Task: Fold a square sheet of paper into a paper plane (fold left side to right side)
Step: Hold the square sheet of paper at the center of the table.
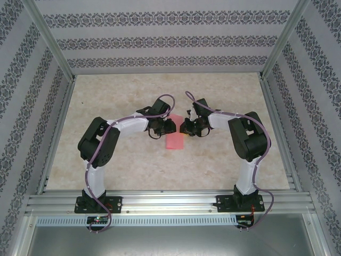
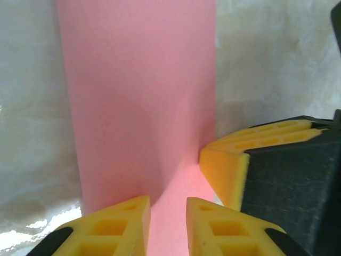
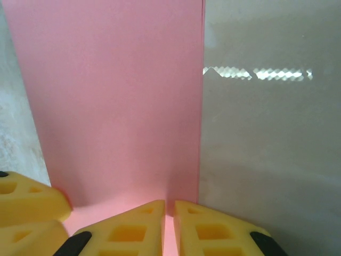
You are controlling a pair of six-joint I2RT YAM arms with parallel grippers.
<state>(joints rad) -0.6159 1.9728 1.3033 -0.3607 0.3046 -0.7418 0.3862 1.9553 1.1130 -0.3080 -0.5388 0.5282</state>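
Note:
The square sheet of paper (image 1: 174, 140) lies on the table as a pink-red upright rectangle, folded in half. It runs away from both cameras as a flat pink strip (image 2: 138, 96) (image 3: 112, 101). My left gripper (image 1: 169, 127) sits about midway along the sheet's left side, my right gripper (image 1: 184, 128) about midway along its right edge. The left gripper (image 2: 168, 205) keeps a narrow gap between its yellow fingertips, with only paper below it. The right gripper (image 3: 169, 205) is pinched to a thin slit over the sheet's right edge. Each wrist view catches the other gripper's yellow fingers (image 2: 229, 170) (image 3: 29, 205).
The table (image 1: 106, 106) is pale and marbled, with patterned walls on three sides and an aluminium rail (image 1: 170, 201) along the near edge. Both arms bend inward over the middle.

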